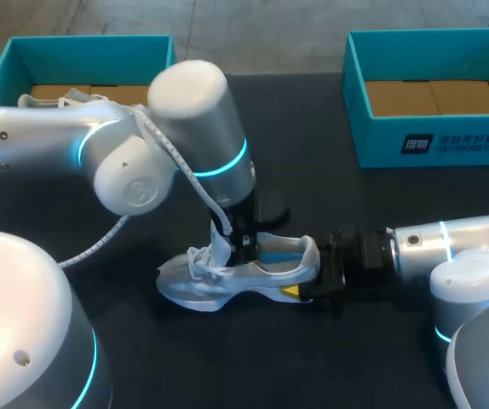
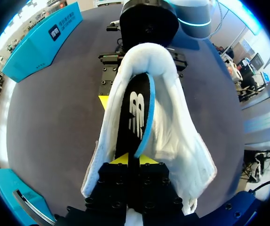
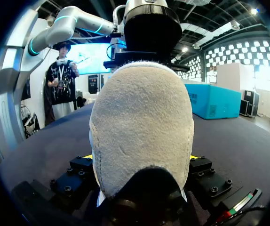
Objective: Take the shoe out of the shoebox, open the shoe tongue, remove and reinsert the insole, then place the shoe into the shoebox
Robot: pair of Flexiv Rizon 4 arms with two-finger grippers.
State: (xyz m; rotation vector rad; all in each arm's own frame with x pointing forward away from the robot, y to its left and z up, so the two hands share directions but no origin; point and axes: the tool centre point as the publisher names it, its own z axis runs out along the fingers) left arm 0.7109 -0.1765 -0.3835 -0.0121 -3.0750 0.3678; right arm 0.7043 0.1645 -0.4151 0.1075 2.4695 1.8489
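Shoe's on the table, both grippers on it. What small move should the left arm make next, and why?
Probably lift the left gripper a little, drawing the insole out of the shoe. The insole stands on edge inside it, pinched by that gripper, and the right gripper clamps the heel as a brace. If it is being reinserted, press down instead.

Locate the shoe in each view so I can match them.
Head view: shoe lies at the centre of the table, toe towards my left.
Left wrist view: shoe seen from above, under the left gripper, which pinches its insole.
Right wrist view: shoe fills the middle, heel-on, clamped in the right gripper.
Shared landmark: the heel, visible in all three.
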